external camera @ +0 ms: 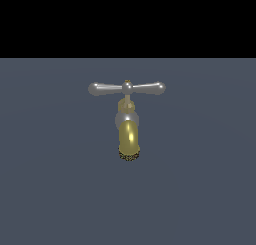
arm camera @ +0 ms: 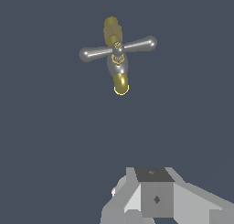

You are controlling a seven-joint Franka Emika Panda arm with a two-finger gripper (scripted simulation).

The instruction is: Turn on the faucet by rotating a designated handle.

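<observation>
The faucet (external camera: 128, 124) stands alone on the dark grey floor, its gold spout (external camera: 129, 136) curving down to a speckled tip. The handle (external camera: 127, 88), a silver-grey crossbar with bulbous ends and a small brass cap, lies level across the top. The exterior view does not show the arm. From the wrist view I look down on the faucet (arm camera: 118, 65) and the handle (arm camera: 118, 48), slightly slanted in the picture. Only grey blocks of my gripper (arm camera: 154, 182) show at the picture's edge, well apart from the faucet and touching nothing. Its fingertips are not distinguishable.
A flat dark grey floor (external camera: 50, 189) spreads around the faucet. A black band fills the exterior view above the floor's far edge (external camera: 128, 58).
</observation>
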